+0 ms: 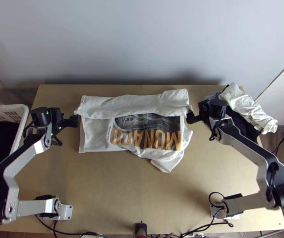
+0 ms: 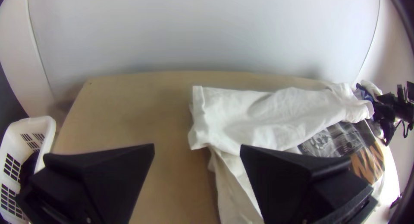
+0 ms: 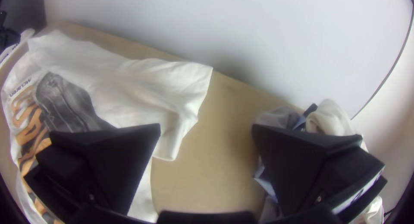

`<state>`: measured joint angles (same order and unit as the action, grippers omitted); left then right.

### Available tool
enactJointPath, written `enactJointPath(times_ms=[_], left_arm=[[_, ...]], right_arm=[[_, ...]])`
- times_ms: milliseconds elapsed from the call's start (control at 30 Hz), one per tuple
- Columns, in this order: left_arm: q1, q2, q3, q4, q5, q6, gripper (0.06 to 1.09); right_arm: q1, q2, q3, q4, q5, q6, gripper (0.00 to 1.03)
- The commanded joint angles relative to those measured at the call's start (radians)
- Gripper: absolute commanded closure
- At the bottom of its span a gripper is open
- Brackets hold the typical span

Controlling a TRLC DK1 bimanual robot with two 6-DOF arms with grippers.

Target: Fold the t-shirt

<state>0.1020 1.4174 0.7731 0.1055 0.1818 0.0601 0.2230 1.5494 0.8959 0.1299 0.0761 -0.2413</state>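
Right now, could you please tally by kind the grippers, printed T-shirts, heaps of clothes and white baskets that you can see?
Left gripper and right gripper: 2
Printed T-shirt: 1
Heap of clothes: 1
White basket: 1
Total: 5

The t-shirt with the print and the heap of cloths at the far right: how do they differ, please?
The t-shirt is white with a black and orange print; the heap mixes cream and dark cloths. The t-shirt lies mostly flat, its far part folded over; the heap is bunched up. Both contain pale cloth.
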Motion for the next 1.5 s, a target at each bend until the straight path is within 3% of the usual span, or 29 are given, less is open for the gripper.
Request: enactJointPath(times_ms=[0, 433, 767, 967, 1467], left_arm=[[0.015, -0.184, -0.06, -0.101, 0.053, -0.014, 0.1], [0.008, -0.451, -0.164, -0.472, 0.117, 0.053, 0.11], [-0.082, -0.468, -0.195, -0.578, 0.146, 0.03, 0.11], [-0.105, -0.454, -0.205, -0.575, 0.148, 0.037, 0.11], [-0.081, -0.353, -0.221, -0.463, 0.142, 0.064, 0.11]], right_arm=[[-0.014, -0.149, -0.017, -0.139, -0.052, 0.099, 0.04], [0.09, -0.468, -0.218, -0.38, -0.084, 0.14, 0.04], [0.165, -0.531, -0.216, -0.589, -0.144, 0.224, 0.04], [0.246, -0.565, -0.239, -0.71, -0.248, 0.298, 0.04], [0.45, -0.453, -0.347, -0.608, -0.291, 0.461, 0.04]])
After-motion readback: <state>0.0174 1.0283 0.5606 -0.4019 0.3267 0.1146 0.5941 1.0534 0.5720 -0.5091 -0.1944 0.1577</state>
